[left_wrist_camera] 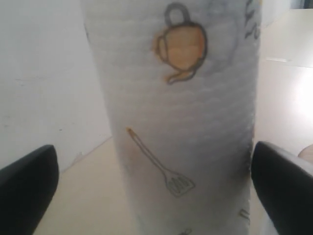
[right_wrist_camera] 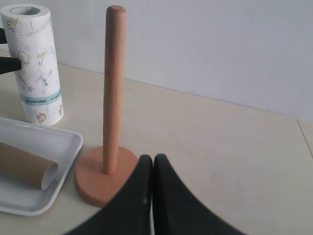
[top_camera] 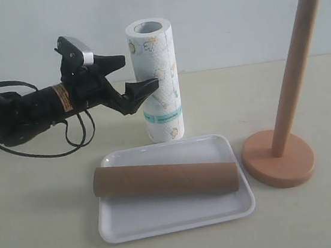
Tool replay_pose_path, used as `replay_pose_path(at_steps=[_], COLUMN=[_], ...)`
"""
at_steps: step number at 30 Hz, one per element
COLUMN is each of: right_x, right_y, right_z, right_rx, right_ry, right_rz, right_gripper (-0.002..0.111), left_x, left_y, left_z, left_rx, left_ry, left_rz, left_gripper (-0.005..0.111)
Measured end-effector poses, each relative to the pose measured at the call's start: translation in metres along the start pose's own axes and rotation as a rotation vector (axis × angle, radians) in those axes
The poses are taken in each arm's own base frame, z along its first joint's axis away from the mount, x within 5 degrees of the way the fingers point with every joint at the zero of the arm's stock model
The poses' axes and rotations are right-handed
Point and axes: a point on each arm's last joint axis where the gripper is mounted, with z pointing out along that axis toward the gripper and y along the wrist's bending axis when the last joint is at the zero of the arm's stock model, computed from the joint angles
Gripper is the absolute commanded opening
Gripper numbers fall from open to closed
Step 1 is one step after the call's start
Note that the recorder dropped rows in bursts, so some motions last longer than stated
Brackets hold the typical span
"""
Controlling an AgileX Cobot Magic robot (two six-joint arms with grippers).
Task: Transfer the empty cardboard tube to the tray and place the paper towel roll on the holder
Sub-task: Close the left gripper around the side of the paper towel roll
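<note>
The paper towel roll [top_camera: 156, 83] stands upright behind the tray [top_camera: 177, 220]. The empty cardboard tube [top_camera: 166, 180] lies lengthwise in the tray. My left gripper [top_camera: 140, 72] is open, one finger on each side of the roll at mid height. In the left wrist view the roll [left_wrist_camera: 181, 122] fills the gap; one finger [left_wrist_camera: 283, 186] is at its edge and the other finger [left_wrist_camera: 27, 188] stands apart. The holder [top_camera: 281, 157] stands empty to the right of the tray. My right gripper [right_wrist_camera: 152, 160] is shut and empty, high above the table.
A plain white wall rises behind the beige table. The left arm and its cables [top_camera: 25, 114] stretch in from the left edge. In the right wrist view the tray's corner [right_wrist_camera: 63, 144] lies close beside the holder's base.
</note>
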Motion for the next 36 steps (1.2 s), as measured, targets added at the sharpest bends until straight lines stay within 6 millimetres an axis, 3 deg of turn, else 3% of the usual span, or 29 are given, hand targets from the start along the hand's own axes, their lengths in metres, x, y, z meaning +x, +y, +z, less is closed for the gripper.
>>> replay_pose_path(at_steps=[7,20,27,36], right_x=[0.0,0.0,0.0,0.0], right_y=[0.0,-0.001,-0.001,-0.001], right_z=[0.0,0.0,0.0,0.0], right_rx=[0.005,0.011,0.011,0.011], right_ry=[-0.002,-0.005,-0.005,-0.005], right_rz=[-0.004,-0.007,-0.004,-0.004], right_gripper=[0.0,0.0,0.0,0.0], left_x=[0.008,0.002,0.013,0.01], left_y=[0.001,-0.01,-0.007,-0.008], left_z=[0.008,0.036,0.041,0.041], left_rx=[0.034,0.092,0.083,0.103], left_ry=[-0.05,-0.095,-0.087,-0.129], left_rz=[-0.055,-0.063,-0.115,-0.146], left_gripper=[0.11,0.11,0.11,0.11])
